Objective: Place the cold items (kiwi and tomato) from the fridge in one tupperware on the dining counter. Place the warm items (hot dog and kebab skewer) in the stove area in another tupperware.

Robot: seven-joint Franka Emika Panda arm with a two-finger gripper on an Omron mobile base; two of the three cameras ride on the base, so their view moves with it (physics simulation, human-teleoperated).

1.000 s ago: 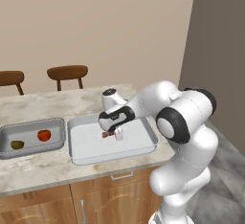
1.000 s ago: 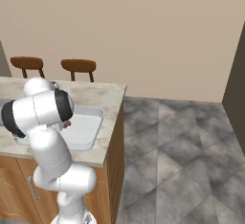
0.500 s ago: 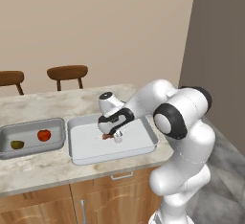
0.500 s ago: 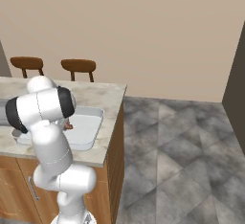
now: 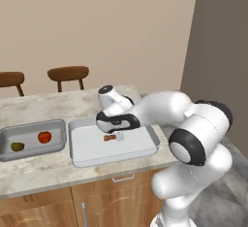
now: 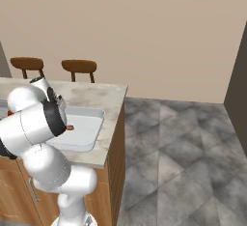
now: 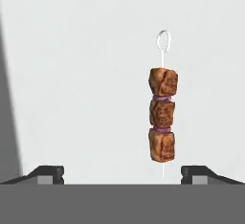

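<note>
A kebab skewer (image 5: 110, 137) (image 7: 162, 117) with three meat chunks lies flat on the floor of the white tupperware (image 5: 97, 148) (image 6: 86, 123) on the dining counter. My gripper (image 5: 113, 131) (image 7: 122, 173) hovers just above it, open, with the fingertips (image 7: 48, 173) wide apart and nothing between them. In the right base view the kebab skewer (image 6: 70, 128) peeks out beside my arm. To the left, a grey tupperware (image 5: 29, 126) holds the red tomato (image 5: 44, 137) and the green-brown kiwi (image 5: 17, 146). The hot dog is out of view.
Two wooden chairs (image 5: 68, 73) (image 6: 79, 66) stand behind the marble counter (image 5: 38, 107). The counter ends just right of the white tupperware, with tiled floor (image 6: 183, 143) beyond. Cabinet fronts (image 5: 58, 206) run below the near edge.
The gripper has gone from shut to open and let go of the kebab skewer, which now lies in the white tupperware. The arm has clearly shifted.
</note>
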